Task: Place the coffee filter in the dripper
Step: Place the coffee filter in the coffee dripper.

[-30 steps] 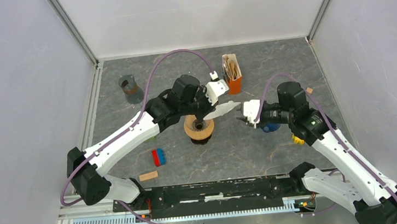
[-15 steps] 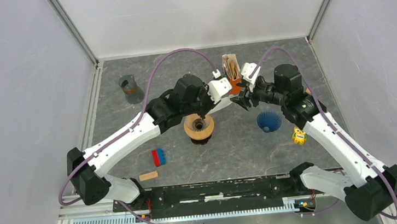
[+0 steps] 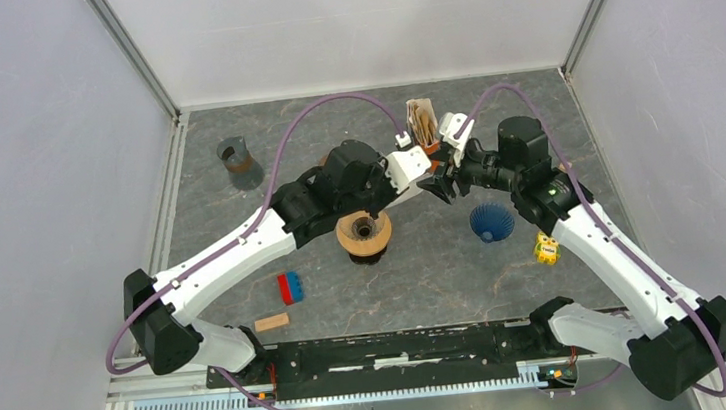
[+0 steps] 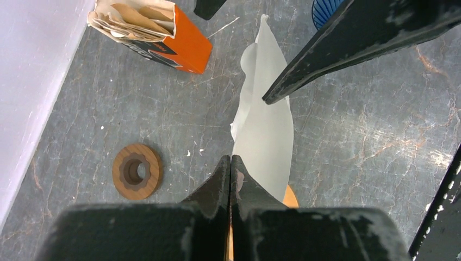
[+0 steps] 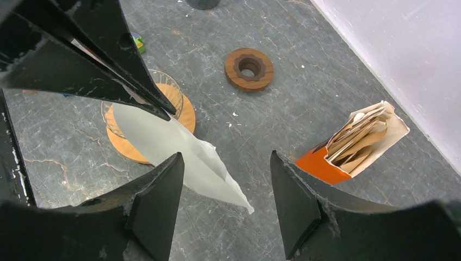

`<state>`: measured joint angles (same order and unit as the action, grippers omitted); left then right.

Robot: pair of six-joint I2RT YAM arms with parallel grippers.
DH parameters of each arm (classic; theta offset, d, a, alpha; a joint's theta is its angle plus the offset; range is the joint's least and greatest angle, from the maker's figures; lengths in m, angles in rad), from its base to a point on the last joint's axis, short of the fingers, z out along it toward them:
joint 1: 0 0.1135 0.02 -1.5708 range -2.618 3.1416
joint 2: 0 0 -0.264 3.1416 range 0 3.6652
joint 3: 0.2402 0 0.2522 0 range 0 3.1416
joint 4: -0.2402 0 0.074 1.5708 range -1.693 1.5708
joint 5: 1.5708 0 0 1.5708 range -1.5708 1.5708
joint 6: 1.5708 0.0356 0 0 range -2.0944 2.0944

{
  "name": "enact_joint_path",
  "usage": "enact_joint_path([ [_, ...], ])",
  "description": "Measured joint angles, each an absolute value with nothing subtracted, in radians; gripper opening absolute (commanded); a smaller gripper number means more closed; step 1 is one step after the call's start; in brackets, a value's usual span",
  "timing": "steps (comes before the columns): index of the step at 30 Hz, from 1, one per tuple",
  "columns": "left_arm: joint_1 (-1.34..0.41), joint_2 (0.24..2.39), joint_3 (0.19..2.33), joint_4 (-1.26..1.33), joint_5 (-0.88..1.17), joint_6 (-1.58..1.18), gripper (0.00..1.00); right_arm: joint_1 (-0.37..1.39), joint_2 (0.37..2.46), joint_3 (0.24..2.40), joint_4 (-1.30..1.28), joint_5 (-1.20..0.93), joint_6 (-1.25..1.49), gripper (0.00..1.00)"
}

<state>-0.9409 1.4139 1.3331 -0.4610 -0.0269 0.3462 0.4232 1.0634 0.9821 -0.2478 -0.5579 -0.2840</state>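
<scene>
With left gripper [image 4: 230,160] pressed together, pinched one edge of the filter [image 4: 266,130] and held it in the air just above the dripper [image 5: 163,103], not inside it. Had right gripper [image 5: 225,155] spread wide at the sheet's free end, a finger on either side, contact impossible to tell. Noted the box [image 5: 353,144] of spare filters on the table beyond.

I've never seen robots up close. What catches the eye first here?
A white paper coffee filter hangs mid-table, pinched in the shut left tool, close by the dripper. The right tool stands open at the filter's free end. Behind them, an orange box holds more filters.
</scene>
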Motion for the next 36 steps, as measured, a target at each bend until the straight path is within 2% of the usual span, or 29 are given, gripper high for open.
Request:
enact_joint_path([
  [16, -0.95, 1.414, 1.336, -0.436, -0.078, 0.346, 0.02, 0.419, 1.076, 0.919, -0.233, -0.512, -0.26, 0.66],
  [29, -0.95, 1.414, 1.32, -0.378, -0.087, 0.346, 0.02, 0.36, 1.125, 0.915, -0.166, -0.506, -0.116, 0.62],
  [36, -0.95, 1.414, 1.302, -0.371, -0.086, 0.345, 0.02, 0.336, 1.158, 0.908, -0.126, -0.556, -0.044, 0.48],
])
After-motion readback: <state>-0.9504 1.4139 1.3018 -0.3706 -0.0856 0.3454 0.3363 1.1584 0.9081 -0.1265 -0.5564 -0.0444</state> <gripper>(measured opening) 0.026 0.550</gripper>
